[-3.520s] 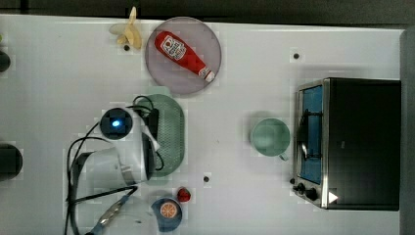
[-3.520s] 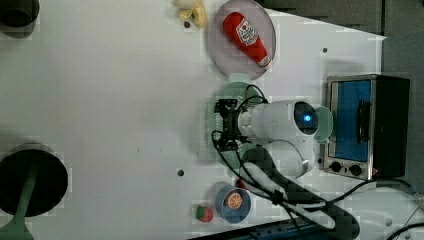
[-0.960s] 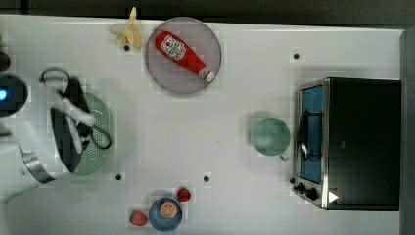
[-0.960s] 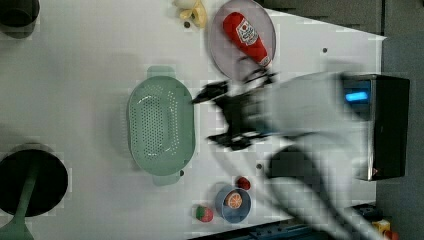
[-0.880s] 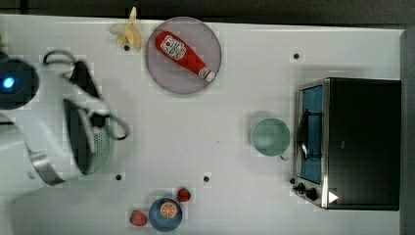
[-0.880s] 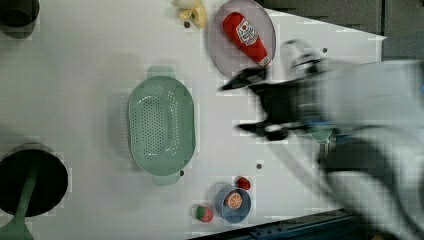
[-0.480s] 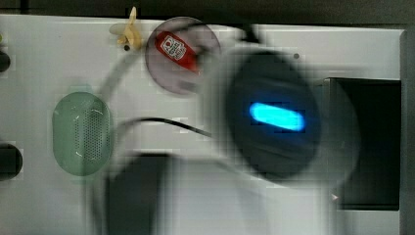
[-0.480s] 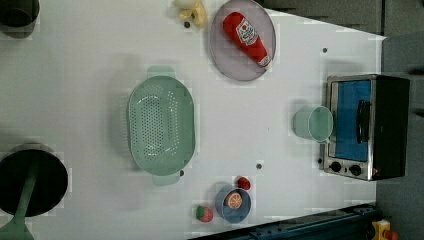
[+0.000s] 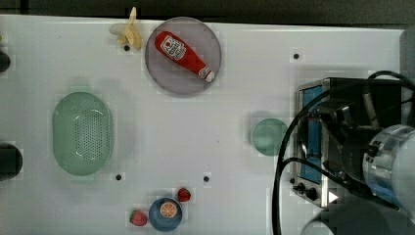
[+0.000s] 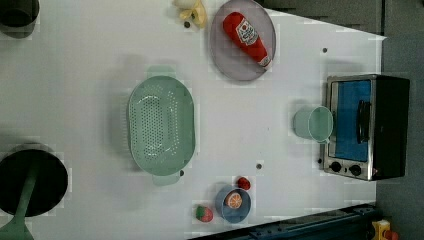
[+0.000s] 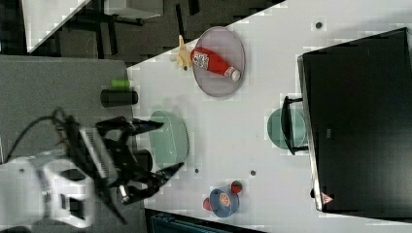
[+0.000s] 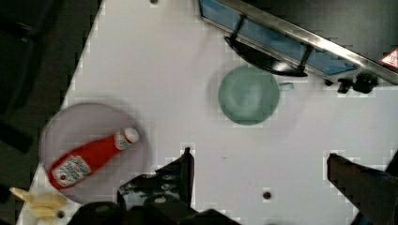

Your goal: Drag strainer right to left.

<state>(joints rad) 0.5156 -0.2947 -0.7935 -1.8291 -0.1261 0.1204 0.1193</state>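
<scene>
While hanging high above the table point(image 9: 205, 122) with fingers spread wide and nothing between them, gripper point(image 12: 258, 173) looks down on green cup point(image 12: 248, 95). Strainer point(image 9: 82, 133) lying flat at the top view's left, well apart from cup, untouched.

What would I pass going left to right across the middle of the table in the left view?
Dark bowl at the left view's left edge → pale green strainer → small green cup → toaster oven.

pale green strainer point(image 9: 82, 133) dotted with holes — red bottle point(image 9: 184, 55), grey plate point(image 9: 166, 73).
</scene>
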